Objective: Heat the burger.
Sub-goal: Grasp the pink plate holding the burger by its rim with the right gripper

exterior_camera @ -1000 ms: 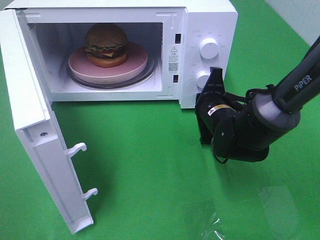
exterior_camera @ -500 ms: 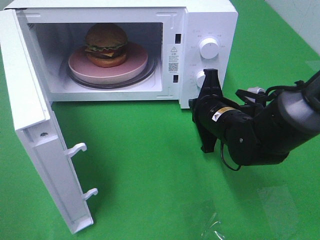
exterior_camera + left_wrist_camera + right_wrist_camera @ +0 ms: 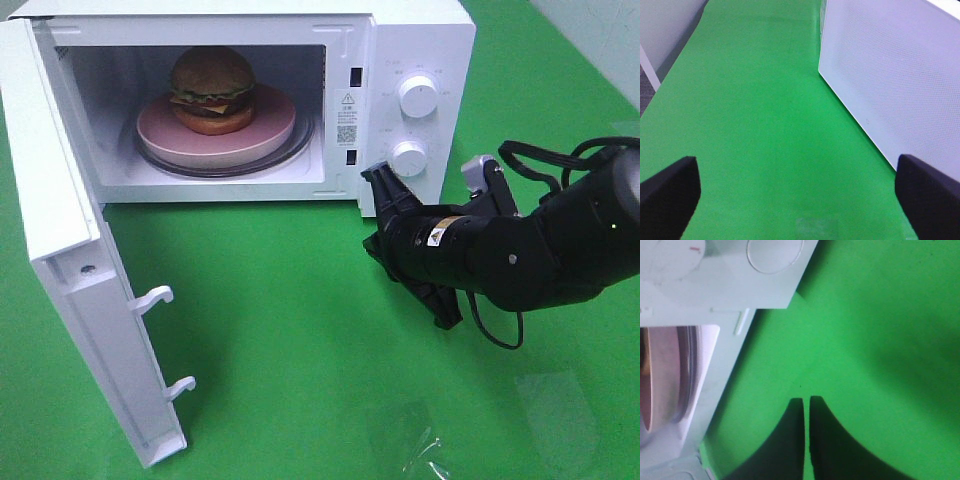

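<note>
The burger (image 3: 211, 89), with its brown bun, lettuce and cheese, sits on a pink plate (image 3: 270, 128) inside the open white microwave (image 3: 420, 40). The plate's edge also shows in the right wrist view (image 3: 662, 375). My right gripper (image 3: 378, 240) hangs low over the green mat in front of the control panel, just right of the oven opening. It points left, and its fingers (image 3: 792, 440) are pressed together with nothing between them. My left gripper (image 3: 797, 195) is open and empty, out of the exterior view, beside the door's white outer face (image 3: 890, 75).
The microwave door (image 3: 70, 250) stands wide open at the left, its latch hooks (image 3: 155, 296) pointing right. Two white knobs (image 3: 417, 95) are on the panel; the lower knob (image 3: 409, 158) is just above my right gripper. A green mat (image 3: 280, 330) covers the table.
My right arm has swung down and flattened. Its gripper has moved from in front of the lower knob down and to the left. The burger, the plate and the door have not moved.
</note>
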Controlling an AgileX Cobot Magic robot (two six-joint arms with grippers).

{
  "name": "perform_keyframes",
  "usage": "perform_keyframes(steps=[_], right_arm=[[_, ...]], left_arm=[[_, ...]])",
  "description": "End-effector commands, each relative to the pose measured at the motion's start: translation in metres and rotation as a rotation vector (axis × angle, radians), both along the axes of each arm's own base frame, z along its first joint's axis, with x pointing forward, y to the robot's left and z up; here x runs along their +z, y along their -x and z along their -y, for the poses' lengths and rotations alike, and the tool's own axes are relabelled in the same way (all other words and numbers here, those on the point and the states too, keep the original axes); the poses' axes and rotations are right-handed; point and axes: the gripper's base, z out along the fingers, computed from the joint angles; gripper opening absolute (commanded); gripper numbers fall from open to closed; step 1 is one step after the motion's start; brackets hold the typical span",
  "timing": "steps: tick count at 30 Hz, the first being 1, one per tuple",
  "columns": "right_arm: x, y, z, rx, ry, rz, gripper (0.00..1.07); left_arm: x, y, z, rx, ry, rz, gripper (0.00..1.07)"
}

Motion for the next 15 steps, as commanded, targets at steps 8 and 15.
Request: perform_keyframes(steps=[8,15], right_arm=[[0.037,0.010,0.001,0.274,0.283,0.122,0.07],[0.044,0.018,0.003,0.380,0.380,0.108,0.08]], left_arm=[[0.000,0.000,0.000,0.000,0.004,0.015,0.98],[0.000,0.000,0.000,0.000,0.004,0.015,0.98]])
